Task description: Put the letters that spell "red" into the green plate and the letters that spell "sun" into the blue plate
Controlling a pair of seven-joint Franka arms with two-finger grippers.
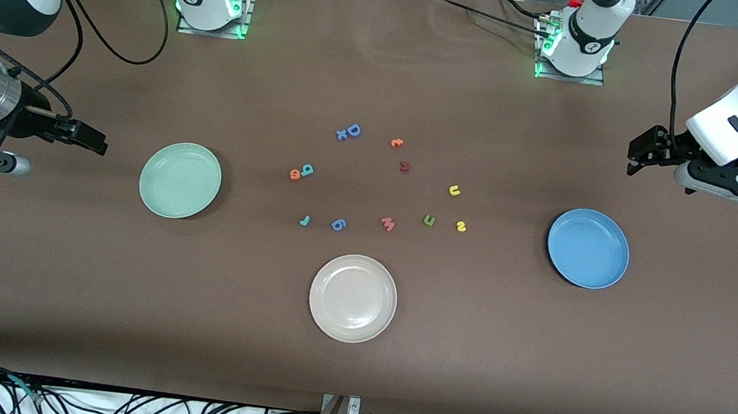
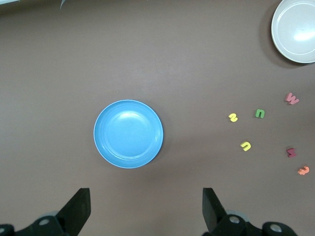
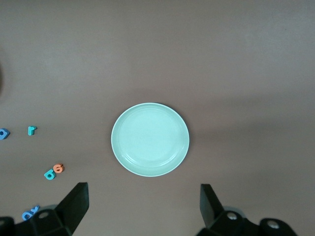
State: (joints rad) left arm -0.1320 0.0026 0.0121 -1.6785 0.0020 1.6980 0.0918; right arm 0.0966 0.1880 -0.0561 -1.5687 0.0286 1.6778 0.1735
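Both arms are waiting, raised at the table ends. Left gripper (image 2: 145,209) is hovering near the blue plate (image 1: 588,248), jaws spread wide, grasping nothing. Right gripper (image 3: 142,206) is hovering near the green plate (image 1: 180,180), jaws likewise spread and empty.

Both plates are sitting empty. All letters are lying on the table between them. Teal d (image 1: 307,170) is touching orange e (image 1: 295,174); teal r (image 1: 304,220) is lying nearer the camera, beside the blue 6 (image 1: 338,224). Yellow u (image 1: 454,190), green n (image 1: 429,220) and yellow s (image 1: 461,226) are clustering toward the blue plate. White plate (image 1: 352,298) is sitting nearest the camera.
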